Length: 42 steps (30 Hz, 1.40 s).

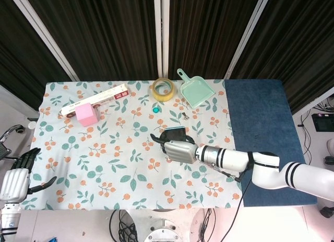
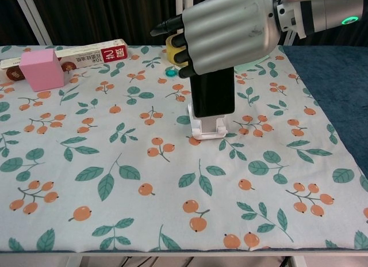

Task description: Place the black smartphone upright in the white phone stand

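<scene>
My right hand [image 2: 227,28] grips the top of the black smartphone [image 2: 213,94], which hangs upright. Its lower edge sits at the white phone stand [image 2: 208,129] on the floral cloth; whether it rests in the cradle I cannot tell. In the head view the right hand [image 1: 177,149] covers the stand, and only the phone's top edge [image 1: 175,131] shows above it. My left hand [image 1: 18,174] hangs off the table's left side with fingers spread, holding nothing.
A pink block [image 1: 86,115] and a long box [image 1: 94,99] lie at the back left. A yellow tape roll [image 1: 163,88], a green dustpan [image 1: 197,92] and a small teal cap [image 1: 156,110] sit behind the stand. A dark blue mat [image 1: 263,132] covers the table's right part.
</scene>
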Motion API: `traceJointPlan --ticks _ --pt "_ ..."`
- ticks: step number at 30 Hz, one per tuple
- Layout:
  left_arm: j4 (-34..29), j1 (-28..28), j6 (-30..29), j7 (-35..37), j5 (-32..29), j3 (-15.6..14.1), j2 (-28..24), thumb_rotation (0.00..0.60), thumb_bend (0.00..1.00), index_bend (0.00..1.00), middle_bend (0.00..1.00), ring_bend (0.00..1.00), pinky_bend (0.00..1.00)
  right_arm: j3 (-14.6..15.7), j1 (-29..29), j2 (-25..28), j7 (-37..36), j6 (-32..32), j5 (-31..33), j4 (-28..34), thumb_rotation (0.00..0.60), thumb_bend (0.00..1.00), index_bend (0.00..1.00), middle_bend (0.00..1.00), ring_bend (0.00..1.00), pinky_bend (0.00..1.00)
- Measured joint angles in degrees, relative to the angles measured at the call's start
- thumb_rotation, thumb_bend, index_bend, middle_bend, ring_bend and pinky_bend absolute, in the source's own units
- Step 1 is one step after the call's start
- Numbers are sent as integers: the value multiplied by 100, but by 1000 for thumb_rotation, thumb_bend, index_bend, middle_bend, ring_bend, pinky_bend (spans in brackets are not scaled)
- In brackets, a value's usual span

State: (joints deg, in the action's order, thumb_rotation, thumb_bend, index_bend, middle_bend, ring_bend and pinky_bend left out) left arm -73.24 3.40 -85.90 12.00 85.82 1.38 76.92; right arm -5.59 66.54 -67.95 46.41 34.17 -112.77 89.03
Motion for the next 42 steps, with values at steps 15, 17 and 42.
traceJointPlan --ticks 15,17,42 --pt "19 -26 -5 25 12 -7 -12 214 103 87 87 104 209 -295 -983 -411 1894 197 984 344 600 250 611 418 437 60" --pt "22 -28 -9 27 14 -5 -12 215 103 87 87 104 210 -290 -1054 -473 2011 244 1068 364 600 250 611 418 436 60" --pt "66 -48 17 49 -6 7 -21 214 103 88 87 104 210 105 -759 -718 1179 567 534 -199 600 249 612 417 434 59"
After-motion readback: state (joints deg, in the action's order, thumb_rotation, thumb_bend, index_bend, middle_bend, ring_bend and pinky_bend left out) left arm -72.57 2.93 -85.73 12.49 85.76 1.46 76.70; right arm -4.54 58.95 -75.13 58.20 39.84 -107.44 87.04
